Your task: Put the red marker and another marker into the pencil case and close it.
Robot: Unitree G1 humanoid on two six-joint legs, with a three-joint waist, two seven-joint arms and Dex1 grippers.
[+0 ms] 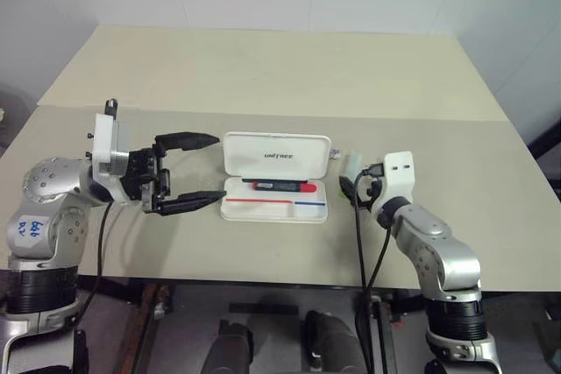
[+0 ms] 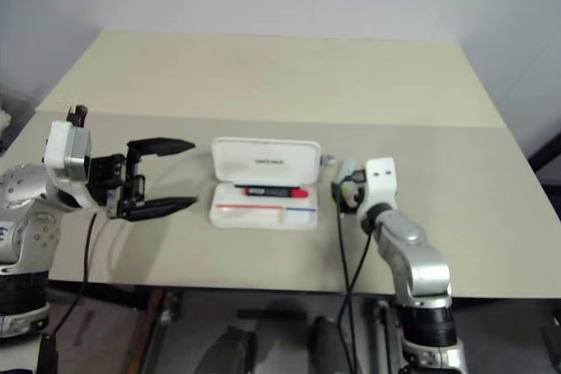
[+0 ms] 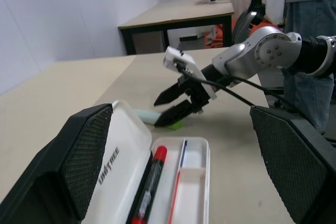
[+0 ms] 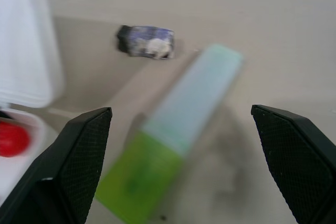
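Red marker (image 1: 282,187) already in open pencil case (image 1: 275,188). Green highlighter (image 4: 170,169) on table (image 1: 263,76) beside case, between wide right end effector (image 4: 178,182) fingers. Centre on barrel, then close. Left end effector (image 1: 195,171) wide, idle.

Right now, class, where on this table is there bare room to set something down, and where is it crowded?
Free: the wide table stretch beyond the open pencil case, and the near strip in front of it. Crowded: right of the case, where the green highlighter and a small grey-black object lie under the open right gripper; the open left gripper flanks the case's left.
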